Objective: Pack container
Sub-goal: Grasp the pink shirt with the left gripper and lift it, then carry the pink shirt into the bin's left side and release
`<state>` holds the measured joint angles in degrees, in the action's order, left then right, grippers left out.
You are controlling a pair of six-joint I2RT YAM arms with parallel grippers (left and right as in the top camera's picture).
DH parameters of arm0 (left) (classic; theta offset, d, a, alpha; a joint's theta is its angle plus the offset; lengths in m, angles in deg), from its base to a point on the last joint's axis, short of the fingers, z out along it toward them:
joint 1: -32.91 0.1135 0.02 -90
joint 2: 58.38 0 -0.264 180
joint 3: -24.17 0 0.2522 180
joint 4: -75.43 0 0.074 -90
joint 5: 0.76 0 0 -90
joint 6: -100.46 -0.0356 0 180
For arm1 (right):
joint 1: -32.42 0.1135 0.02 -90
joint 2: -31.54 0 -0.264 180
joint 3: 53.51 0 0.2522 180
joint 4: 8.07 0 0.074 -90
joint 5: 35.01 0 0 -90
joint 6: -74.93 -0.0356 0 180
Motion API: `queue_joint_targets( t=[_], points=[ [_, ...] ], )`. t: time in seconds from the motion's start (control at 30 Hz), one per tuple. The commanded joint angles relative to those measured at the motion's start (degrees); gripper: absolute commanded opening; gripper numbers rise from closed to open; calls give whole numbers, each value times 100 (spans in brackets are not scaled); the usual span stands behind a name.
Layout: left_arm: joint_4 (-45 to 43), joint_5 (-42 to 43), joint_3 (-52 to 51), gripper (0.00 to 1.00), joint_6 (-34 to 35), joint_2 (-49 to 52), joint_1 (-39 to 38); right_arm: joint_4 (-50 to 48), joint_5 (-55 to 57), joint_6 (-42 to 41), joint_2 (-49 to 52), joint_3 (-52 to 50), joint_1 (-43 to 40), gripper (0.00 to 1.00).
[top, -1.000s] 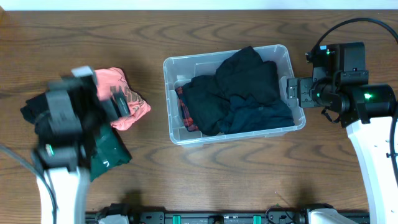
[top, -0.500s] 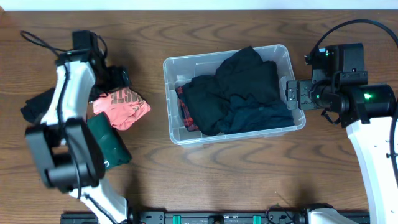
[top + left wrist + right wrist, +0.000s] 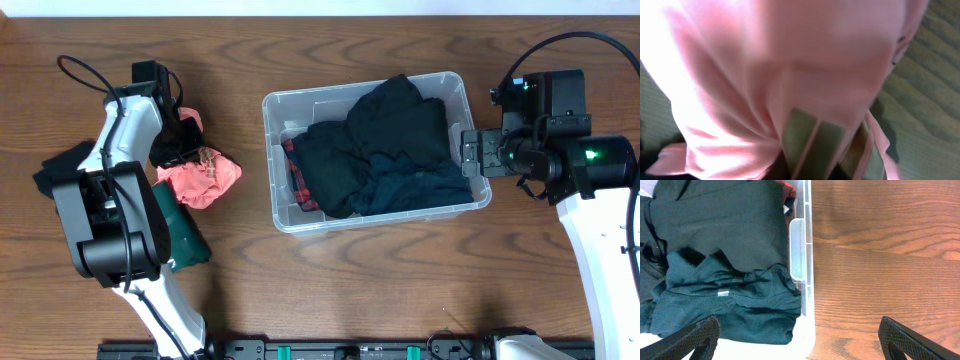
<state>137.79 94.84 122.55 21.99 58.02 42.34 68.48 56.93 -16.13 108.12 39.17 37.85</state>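
Nearest me on the left lies a green cloth (image 3: 185,240), waiting its turn. Just past it is the pink cloth (image 3: 205,180). My left gripper (image 3: 185,148) is down at its middle, I think to pick it up. Pink fills that camera, and those fingers are pinched nearly shut. The container (image 3: 350,221) sits in the middle of the table, piled with dark clothes (image 3: 390,150). At its right end my right gripper (image 3: 797,342) is wide open and holds nothing. It hovers above the wall, clear of the box.
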Motion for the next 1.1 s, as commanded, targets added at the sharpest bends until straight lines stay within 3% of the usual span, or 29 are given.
queue_joint_targets(
  t=[0.0,0.33,0.57,0.8,1.07],
  points=[
    [118,-70,50,6,-50,-157,26,2,208,-22,-90,4,-72,99],
    [409,4,450,6,-11,-2647,-280,-15,575,-83,-949,26,-693,99],
    [404,-7,459,6,772,-4061,-1692,4,511,-81,-1375,26,-1029,99],
    [459,-48,444,6,1093,-3617,-3073,48,466,-83,-1362,26,-1029,99],
    [763,-166,444,6,1152,-2229,-3436,55,339,-81,-1364,26,-1029,99]
  ],
)
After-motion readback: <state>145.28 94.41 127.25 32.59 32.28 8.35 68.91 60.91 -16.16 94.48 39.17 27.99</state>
